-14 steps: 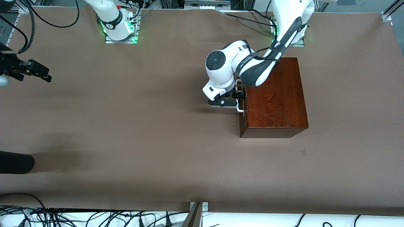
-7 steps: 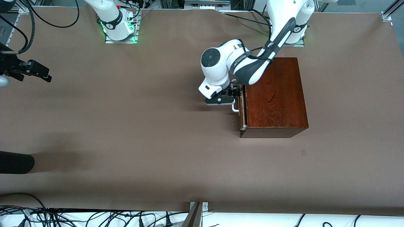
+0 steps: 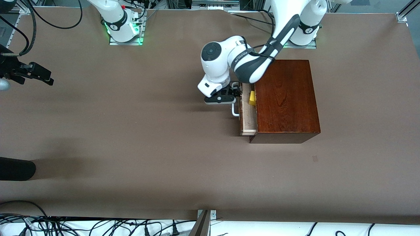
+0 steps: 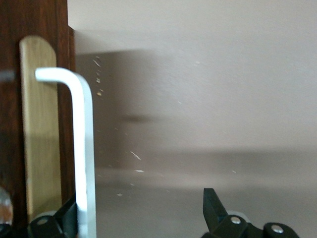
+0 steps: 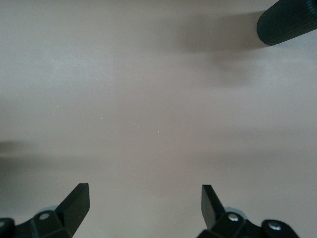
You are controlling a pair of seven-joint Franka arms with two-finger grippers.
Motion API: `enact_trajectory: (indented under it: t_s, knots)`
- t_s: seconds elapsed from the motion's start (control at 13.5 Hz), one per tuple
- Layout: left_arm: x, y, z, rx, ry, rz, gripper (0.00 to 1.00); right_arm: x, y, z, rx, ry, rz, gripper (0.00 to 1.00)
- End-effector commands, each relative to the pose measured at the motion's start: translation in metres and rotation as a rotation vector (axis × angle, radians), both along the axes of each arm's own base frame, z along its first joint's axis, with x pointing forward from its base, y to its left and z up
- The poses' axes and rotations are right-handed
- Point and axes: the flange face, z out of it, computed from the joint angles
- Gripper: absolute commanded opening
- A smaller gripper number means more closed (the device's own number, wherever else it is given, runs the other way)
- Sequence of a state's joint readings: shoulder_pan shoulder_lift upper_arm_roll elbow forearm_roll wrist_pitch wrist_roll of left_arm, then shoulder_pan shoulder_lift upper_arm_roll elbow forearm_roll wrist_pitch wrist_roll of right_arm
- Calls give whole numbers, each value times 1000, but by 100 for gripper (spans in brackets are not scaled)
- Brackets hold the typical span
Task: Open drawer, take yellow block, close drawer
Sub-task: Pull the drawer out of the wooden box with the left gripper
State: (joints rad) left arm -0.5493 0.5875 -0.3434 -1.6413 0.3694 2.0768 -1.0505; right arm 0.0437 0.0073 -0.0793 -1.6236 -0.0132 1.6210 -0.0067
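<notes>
Right now the worktop (image 3: 131, 137), flat w/ a matte brown cover, carries a glossy dark-brown wooden box (image 3: 285, 98) toward the left arm's end, smooth-grained and square-edged. Its drawer (image 3: 248, 118), a pale wood tray w/ a reddish-brown front, stands part-way out toward the right arm's end, enough to bare a strip of the inside. The left gripper (image 3: 233, 95) sits at the white bar handle (image 3: 234, 109), jaws spread wide, one finger (image 4: 67, 218) hooked just inside the bar, so it looks like a hooking pull, not a pinch; nothing is clamped. The yellow block (image 3: 252, 97), a small bright cube, lies in the drawer by the box's edge, probably still too tucked in for a clean pick. The right gripper (image 5: 143, 208) waits over bare worktop at the right arm's end, jaws wide, holding nothing.
</notes>
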Motion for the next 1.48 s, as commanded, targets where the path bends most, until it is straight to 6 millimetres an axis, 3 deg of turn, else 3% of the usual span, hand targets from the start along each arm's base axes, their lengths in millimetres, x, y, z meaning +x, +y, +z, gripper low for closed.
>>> enact_trajectory:
  t_s: [0.0, 0.22, 0.67, 0.81, 1.4]
  knots:
    - [-11, -44, -10, -49, -3, 17, 100, 0, 1, 4, -5, 1, 0, 100]
    - [-12, -63, -12, -65, -15, 27, 100, -1, 1, 5, -5, -1, -2, 100]
    - [-6, -73, -2, -101, -25, 41, 100, -1, 2, 5, -2, -1, -8, 100]
    - [-4, -80, 4, -128, -21, 54, 100, 0, 12, 5, -1, -1, 7, 100]
    - [-10, -90, 4, -159, -27, 75, 100, 0, 18, 6, 1, -4, 20, 100]
